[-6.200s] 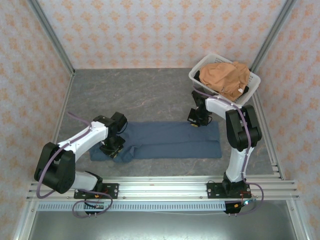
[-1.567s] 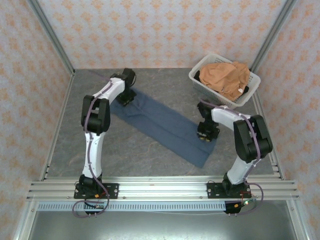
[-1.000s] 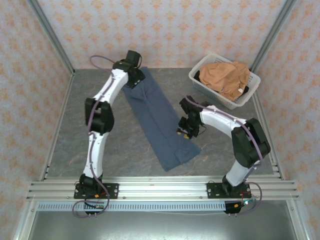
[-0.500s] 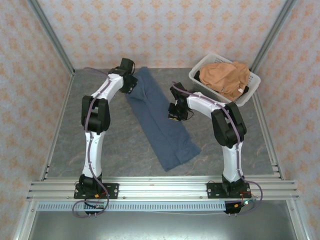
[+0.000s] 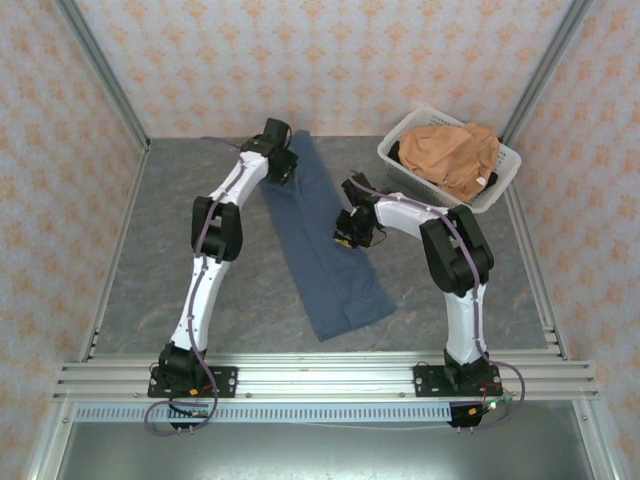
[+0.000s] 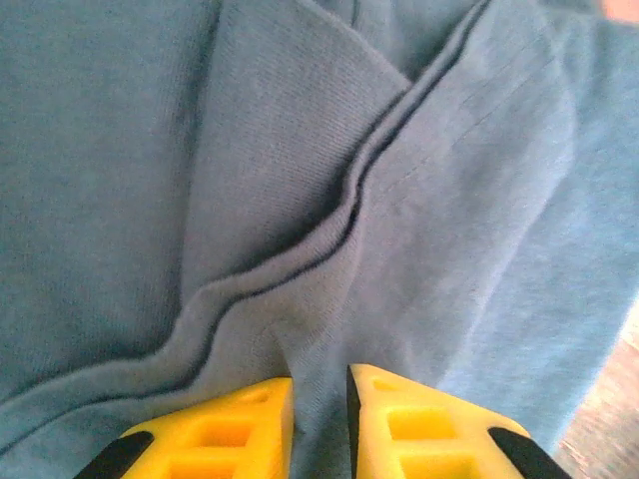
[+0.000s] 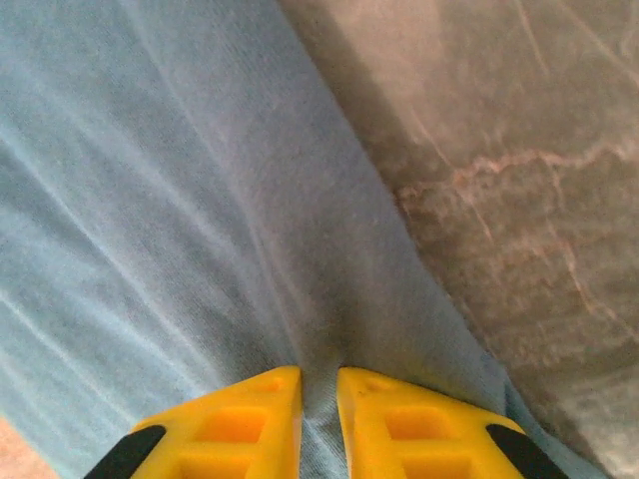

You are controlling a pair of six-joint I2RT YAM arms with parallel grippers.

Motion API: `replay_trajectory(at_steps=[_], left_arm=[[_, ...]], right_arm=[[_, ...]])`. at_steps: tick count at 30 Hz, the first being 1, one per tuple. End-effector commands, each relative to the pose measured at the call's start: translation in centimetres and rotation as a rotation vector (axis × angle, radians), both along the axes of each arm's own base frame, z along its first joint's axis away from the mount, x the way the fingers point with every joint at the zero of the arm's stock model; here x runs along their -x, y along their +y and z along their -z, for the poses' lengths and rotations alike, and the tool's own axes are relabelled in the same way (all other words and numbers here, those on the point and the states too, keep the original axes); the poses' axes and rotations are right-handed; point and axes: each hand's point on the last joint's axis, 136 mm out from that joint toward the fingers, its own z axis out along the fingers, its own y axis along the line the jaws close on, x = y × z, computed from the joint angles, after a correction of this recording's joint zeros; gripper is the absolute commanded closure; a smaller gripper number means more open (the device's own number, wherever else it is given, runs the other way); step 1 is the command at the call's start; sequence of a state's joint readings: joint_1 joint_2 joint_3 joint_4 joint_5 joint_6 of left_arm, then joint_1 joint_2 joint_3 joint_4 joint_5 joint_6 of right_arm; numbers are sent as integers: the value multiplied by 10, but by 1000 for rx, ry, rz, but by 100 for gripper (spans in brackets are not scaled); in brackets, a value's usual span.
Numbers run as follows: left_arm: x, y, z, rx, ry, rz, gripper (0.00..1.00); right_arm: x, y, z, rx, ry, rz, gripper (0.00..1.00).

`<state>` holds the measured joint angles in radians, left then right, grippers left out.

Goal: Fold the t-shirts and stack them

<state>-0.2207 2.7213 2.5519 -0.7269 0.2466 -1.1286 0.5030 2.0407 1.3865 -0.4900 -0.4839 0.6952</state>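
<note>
The slate-blue t-shirt lies folded into a long strip, running from the back of the table down toward the front. My left gripper is at the strip's far end, shut on a pinch of its cloth between yellow fingers. My right gripper is at the strip's right edge near its middle, shut on the blue cloth there. The orange-tan t-shirt sits bunched in the white basket at the back right.
The grey marbled table spreads to the left of the strip and shows beside the cloth as the table. Metal frame posts and patterned walls close in the sides and back. A rail runs along the near edge.
The blue strip has swung from side-to-side to nearly front-to-back. My left gripper shifted to the back edge; my right gripper moved up the strip. Both jaws have closed on the cloth.
</note>
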Motion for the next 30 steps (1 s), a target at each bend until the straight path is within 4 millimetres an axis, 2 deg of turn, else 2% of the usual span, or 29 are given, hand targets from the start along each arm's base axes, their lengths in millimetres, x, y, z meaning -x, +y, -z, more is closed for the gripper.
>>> replay_trajectory(at_steps=[1, 5, 8, 10, 12, 15, 18, 20, 22, 24, 27, 30], left_arm=[[19, -43, 55, 45, 106, 73, 78], [-5, -75, 55, 123, -16, 81, 77], [-24, -97, 49, 182, -119, 77, 73], [-32, -100, 41, 193, -161, 66, 71], [-40, -97, 25, 202, -199, 55, 67], [-48, -85, -21, 192, -267, 57, 54], [-46, -68, -90, 154, -336, 68, 48], [-35, -52, -140, 93, -370, 75, 41], [-19, -36, -181, 32, -392, 88, 38], [5, -19, -201, -21, -358, 105, 38], [58, 2, -200, -117, -230, 179, 38], [129, 8, -171, -163, -73, 295, 41]], right_arm=[[33, -14, 31, 34, 141, 115, 81], [37, -14, 28, 18, 150, 171, 81], [36, -22, 32, 45, 151, 212, 81], [33, -27, 33, 59, 144, 227, 80], [29, -32, 31, 67, 134, 231, 80], [19, -37, 19, 83, 86, 216, 78], [8, -39, -4, 92, 20, 194, 74], [3, -41, -23, 110, -24, 170, 71], [0, -45, -42, 120, -60, 155, 66], [1, -50, -61, 135, -99, 147, 62], [12, -60, -84, 140, -130, 151, 57], [36, -68, -93, 122, -116, 171, 55]])
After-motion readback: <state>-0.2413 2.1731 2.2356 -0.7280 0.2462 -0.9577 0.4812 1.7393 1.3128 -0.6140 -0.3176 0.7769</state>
